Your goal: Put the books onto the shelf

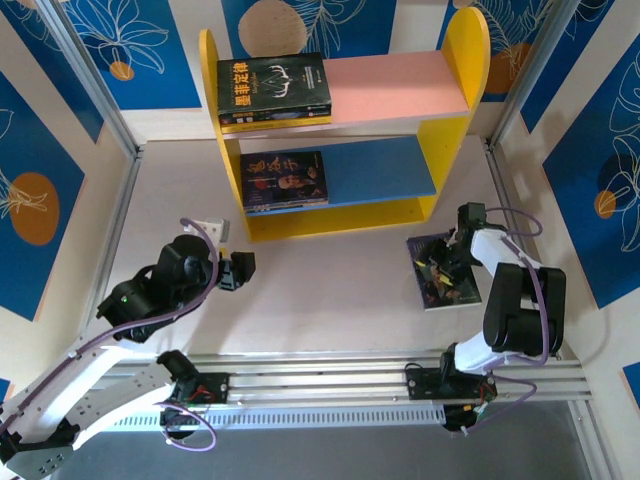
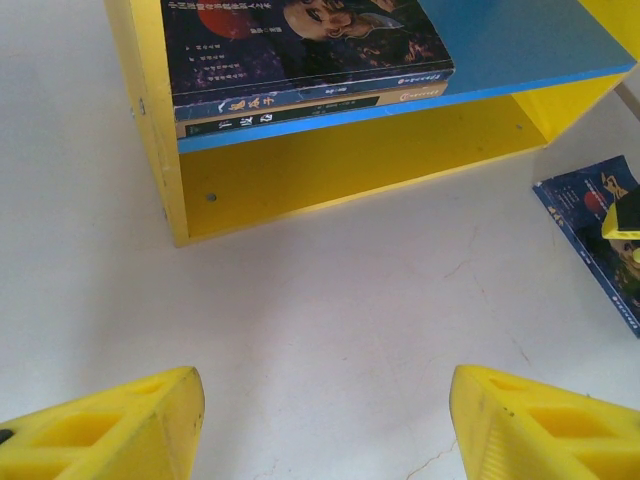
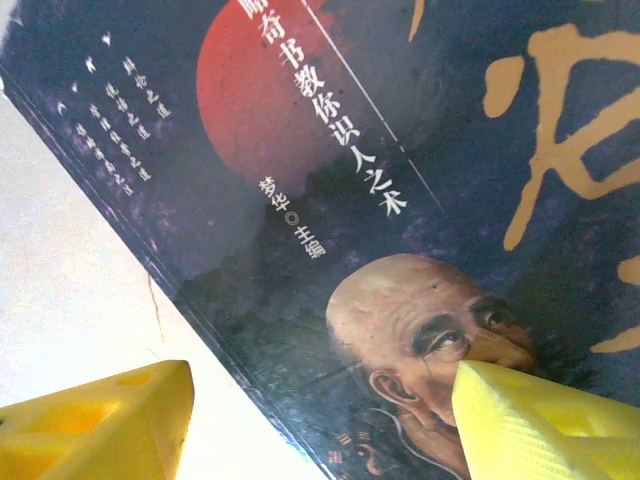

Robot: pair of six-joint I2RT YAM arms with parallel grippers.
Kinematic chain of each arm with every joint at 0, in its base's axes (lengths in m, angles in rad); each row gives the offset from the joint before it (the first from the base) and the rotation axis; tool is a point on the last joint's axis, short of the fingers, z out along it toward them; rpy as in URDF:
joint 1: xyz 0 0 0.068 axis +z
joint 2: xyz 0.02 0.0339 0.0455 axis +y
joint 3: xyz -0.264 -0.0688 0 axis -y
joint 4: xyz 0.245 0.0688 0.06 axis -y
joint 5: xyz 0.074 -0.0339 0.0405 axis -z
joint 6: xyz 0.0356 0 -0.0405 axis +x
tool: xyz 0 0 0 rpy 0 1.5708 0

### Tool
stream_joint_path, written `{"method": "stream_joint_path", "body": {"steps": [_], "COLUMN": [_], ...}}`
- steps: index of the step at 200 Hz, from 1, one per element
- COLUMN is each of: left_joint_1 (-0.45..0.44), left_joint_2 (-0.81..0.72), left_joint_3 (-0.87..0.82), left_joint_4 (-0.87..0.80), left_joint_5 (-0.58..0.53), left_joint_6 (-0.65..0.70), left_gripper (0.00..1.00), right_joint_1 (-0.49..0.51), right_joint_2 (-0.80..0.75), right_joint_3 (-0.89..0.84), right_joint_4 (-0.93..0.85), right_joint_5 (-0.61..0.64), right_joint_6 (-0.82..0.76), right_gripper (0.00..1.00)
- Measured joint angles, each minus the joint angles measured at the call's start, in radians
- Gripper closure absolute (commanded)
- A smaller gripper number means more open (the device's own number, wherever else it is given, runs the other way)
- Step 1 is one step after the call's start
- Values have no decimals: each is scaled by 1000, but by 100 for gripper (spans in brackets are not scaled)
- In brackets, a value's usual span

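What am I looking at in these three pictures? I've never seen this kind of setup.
Two robot arms are bolted at the table's near edge. The overhead picture shows both; the other two come from cameras on their wrists, where the yellow wedges are their own fingers. A small shelf stands at the back with books on its pink board and blue board. One book lies on the table. The right gripper hovers open just over its cover, one finger above the edge. The left gripper is open and holds nothing.

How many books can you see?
5, maybe more hidden: two stacked on the pink board, two stacked on the blue board, one on the table under the right end effector.
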Motion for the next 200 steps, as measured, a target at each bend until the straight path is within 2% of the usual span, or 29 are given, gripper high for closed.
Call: {"method": "stream_joint_path", "body": {"steps": [86, 200], "left_joint_1": [0, 0], "left_joint_2": [-1, -3], "left_joint_3": [-1, -11], "left_joint_4": [1, 7], "left_joint_5": [0, 11], "left_joint_6": [0, 0], "left_gripper": [33, 33], "right_joint_1": [121, 415], "right_joint_2": [28, 42], "right_joint_3": [27, 27], "right_joint_4": [13, 68], "right_joint_5": [2, -6], "right_joint_6": [8, 80], "right_gripper": [30, 30]}}
